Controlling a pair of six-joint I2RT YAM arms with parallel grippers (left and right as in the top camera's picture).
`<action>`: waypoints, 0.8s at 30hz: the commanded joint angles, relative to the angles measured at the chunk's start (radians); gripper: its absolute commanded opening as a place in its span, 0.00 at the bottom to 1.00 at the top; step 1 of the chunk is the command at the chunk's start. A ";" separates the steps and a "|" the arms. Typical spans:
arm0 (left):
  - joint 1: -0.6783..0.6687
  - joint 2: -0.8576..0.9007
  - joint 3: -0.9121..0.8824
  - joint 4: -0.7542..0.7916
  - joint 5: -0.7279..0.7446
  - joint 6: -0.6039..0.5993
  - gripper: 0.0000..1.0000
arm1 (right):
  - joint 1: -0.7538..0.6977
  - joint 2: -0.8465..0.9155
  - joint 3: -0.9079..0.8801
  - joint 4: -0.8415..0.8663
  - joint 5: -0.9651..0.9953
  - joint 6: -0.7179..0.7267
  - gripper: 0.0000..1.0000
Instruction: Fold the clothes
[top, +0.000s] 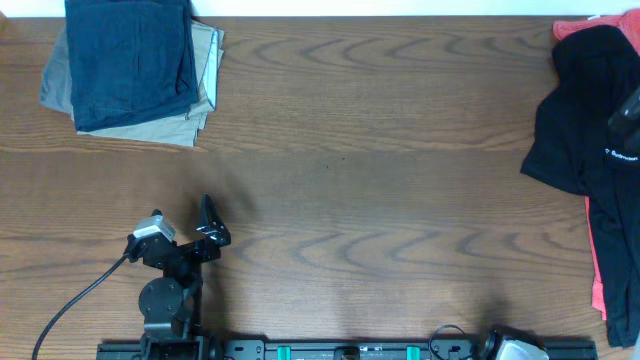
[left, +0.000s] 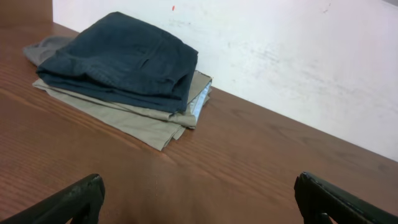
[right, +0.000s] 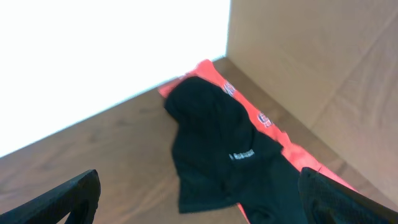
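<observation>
The dark navy-blue shorts (top: 135, 60) lie folded on top of a stack at the table's back left corner; they also show in the left wrist view (left: 118, 59). My left gripper (top: 213, 222) is open and empty near the front left, well short of the stack, its fingers spread wide over bare wood (left: 199, 199). My right gripper (right: 199, 193) is open and empty, looking toward the garments on the right. In the overhead view the right arm's base (top: 512, 348) shows at the front edge and part of its gripper at the right edge.
Folded khaki shorts (top: 150, 132) (left: 137, 121) and a grey piece (top: 55, 80) lie under the navy shorts. A crumpled black garment with a small white logo (top: 585, 110) (right: 211, 137) lies on an orange-red garment (top: 597, 270) (right: 261, 115) at the right edge.
</observation>
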 joint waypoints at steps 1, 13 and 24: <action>0.005 -0.006 -0.030 -0.018 -0.027 0.010 0.98 | 0.073 -0.078 0.012 -0.001 0.003 0.010 0.98; 0.005 -0.006 -0.030 -0.018 -0.027 0.010 0.98 | 0.319 -0.328 0.010 -0.001 0.002 0.010 0.99; 0.005 -0.006 -0.030 -0.018 -0.027 0.010 0.98 | 0.367 -0.493 -0.180 -0.126 -0.068 0.006 0.99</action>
